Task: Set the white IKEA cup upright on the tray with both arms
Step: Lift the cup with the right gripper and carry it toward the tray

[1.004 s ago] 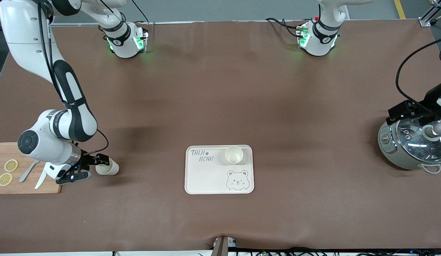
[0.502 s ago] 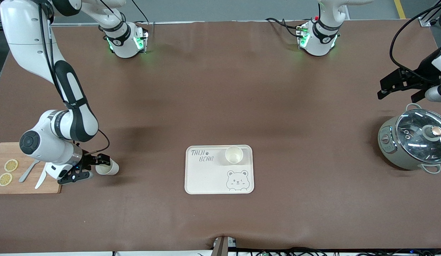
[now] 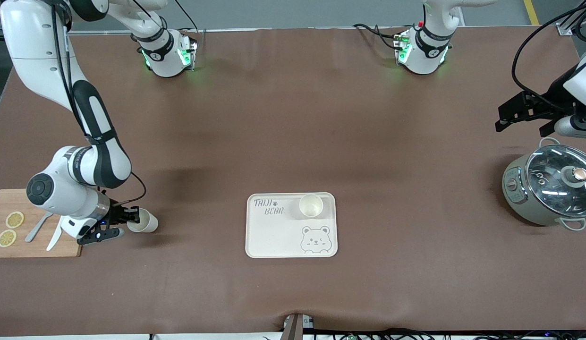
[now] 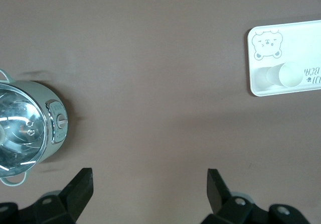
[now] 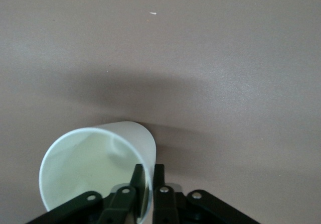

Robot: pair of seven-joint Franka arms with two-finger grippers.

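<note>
Front view. Tray (image 3: 274, 236) near the middle of the table, toward the camera; one cup (image 3: 310, 206) already upright on it, beside the lettering, above the bear face. Second cup (image 3: 142, 221) standing upright on the cloth, toward the right arm's end, just beside the cutting board (image 3: 66, 248) with its lemon slices (image 3: 14, 219) and knife (image 3: 38, 226). Right gripper (image 3: 127, 221) low at that cup, fingers pinched on the rim wall, one finger inside the mouth and one outside; a hold from above on the upright cup. Left gripper (image 3: 520, 113) up over bare cloth beside the cooker (image 3: 547, 191), fingers spread, holding nothing; left arm waiting.

Left wrist view. Fingers (image 4: 80, 189) wide apart with nothing between them. Cooker (image 4: 27, 133) to one side, tray (image 4: 261, 73) with its upright cup (image 4: 290, 74) well apart from it.

Right wrist view. Fingers (image 5: 135, 181) pressed together on the thin wall of the upright cup (image 5: 95, 158), mouth facing the camera, base resting on the cloth. Grip appears made; cup not yet lifted. Judgement: next comes a lift, then a carry to the tray's free part, perhaps with a handover.
</note>
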